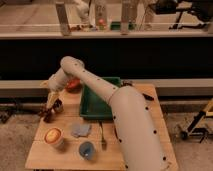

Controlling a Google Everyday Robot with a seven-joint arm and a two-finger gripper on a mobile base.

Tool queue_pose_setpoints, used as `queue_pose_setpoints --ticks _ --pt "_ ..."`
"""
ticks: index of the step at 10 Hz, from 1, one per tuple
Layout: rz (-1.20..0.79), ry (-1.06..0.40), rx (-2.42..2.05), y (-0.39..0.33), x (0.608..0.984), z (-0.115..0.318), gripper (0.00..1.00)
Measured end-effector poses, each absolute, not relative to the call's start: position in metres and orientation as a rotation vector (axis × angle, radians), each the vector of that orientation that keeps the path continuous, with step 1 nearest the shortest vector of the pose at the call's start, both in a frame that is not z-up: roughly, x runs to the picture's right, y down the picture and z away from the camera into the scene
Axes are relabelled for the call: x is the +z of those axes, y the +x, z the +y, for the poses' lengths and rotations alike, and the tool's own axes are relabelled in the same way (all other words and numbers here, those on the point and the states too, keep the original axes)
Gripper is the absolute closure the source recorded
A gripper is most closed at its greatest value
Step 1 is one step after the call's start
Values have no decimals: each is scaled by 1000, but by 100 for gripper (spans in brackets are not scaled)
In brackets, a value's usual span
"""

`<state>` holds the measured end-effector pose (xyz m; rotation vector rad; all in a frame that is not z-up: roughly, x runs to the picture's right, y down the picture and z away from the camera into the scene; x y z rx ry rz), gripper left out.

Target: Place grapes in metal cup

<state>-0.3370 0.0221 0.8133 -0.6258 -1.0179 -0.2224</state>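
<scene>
The lower part of the metal cup [58, 105] is not masked by the gripper [51, 101], which is seen at the left edge of the wooden table [44, 154], directly over the cup's near-left side. The gripper is open, and no contact with any object can be made out.

A dark, lumpy, reddish-black mass, taken to be the grapes [46, 116], is seen at the very edge of the table, just beside the cup on its front-left side and just below the gripper. It appears to be outside the cup, but whether the two touch cannot be told. The right side of the green tray [95, 102] is hidden behind the white arm [131, 125], whose base is cut off at the lower border.

The cup is seen as a short, dark, round form. The arm is smooth, thick and rounded, bent at an elbow above the table. The tray is rectangular with raised walls. An orange bowl [73, 85] is placed behind the cup, near the tray's left wall. Nearer the front, a white cup with an orange inside [53, 136], a crumpled grey-blue cloth [80, 130] and a round blue cup [87, 150] are set on the pale wood.
</scene>
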Motion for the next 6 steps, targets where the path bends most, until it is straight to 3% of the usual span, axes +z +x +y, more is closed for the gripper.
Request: queue_pose_setpoints --ticks 6 --pt "-1005 -604 -186 -328 816 14 20"
